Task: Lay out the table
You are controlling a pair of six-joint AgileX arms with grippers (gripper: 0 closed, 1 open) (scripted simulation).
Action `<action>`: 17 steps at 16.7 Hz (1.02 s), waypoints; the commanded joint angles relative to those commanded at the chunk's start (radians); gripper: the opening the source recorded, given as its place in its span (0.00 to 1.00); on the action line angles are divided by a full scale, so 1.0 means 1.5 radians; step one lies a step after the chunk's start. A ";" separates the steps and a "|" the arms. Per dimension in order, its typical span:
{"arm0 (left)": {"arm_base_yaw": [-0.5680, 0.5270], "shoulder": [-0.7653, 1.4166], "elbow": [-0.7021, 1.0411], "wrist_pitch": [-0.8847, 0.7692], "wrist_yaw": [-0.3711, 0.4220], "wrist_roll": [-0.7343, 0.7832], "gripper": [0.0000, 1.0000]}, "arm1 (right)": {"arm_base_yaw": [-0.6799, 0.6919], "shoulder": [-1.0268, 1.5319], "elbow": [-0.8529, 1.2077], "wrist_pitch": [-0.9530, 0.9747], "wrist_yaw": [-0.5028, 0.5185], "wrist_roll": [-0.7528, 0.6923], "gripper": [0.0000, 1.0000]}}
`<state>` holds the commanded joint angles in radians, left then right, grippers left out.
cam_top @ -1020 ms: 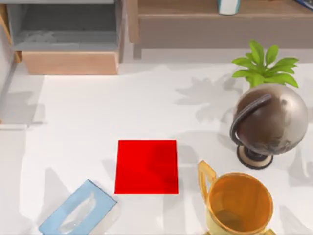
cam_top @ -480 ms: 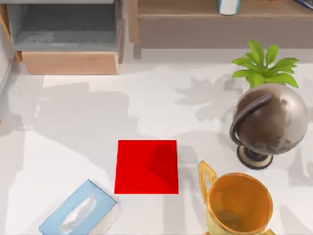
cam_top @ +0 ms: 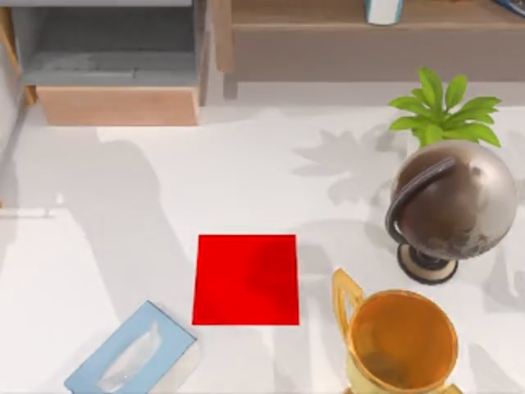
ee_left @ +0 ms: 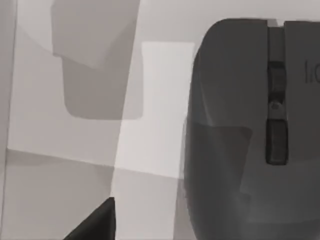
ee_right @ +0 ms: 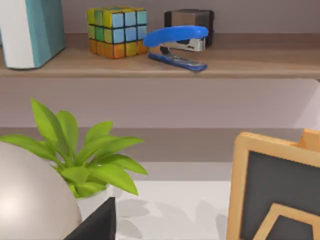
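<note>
Nearest us on the broad white table [cam_top: 246, 180] we see a pale blue tissue box [cam_top: 130, 353] and a golden trophy cup [cam_top: 399, 341], then a flat red square mat [cam_top: 246, 279], a bronze globe [cam_top: 451, 201], and a leafy green plant [cam_top: 443, 107]. We cannot tell either gripper's state.

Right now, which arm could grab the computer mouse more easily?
Probably the left. Its wrist view looks at the grey mouse from very close, lying on a white surface. The right wrist view faces the shelf, the stapler and the plant instead.
</note>
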<state>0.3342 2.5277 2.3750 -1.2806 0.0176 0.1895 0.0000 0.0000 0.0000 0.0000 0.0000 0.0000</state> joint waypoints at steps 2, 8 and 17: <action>-0.004 0.040 0.042 -0.020 0.003 0.003 1.00 | 0.000 0.000 0.000 0.000 0.000 0.000 1.00; -0.007 0.052 0.056 -0.027 0.005 0.005 1.00 | 0.000 0.000 0.000 0.000 0.000 0.000 1.00; -0.001 0.053 0.030 0.000 0.005 0.010 1.00 | 0.000 0.000 0.000 0.000 0.000 0.000 1.00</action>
<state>0.3334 2.6077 2.4206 -1.2800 0.0245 0.2050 0.0000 0.0000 0.0000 0.0000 0.0000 0.0000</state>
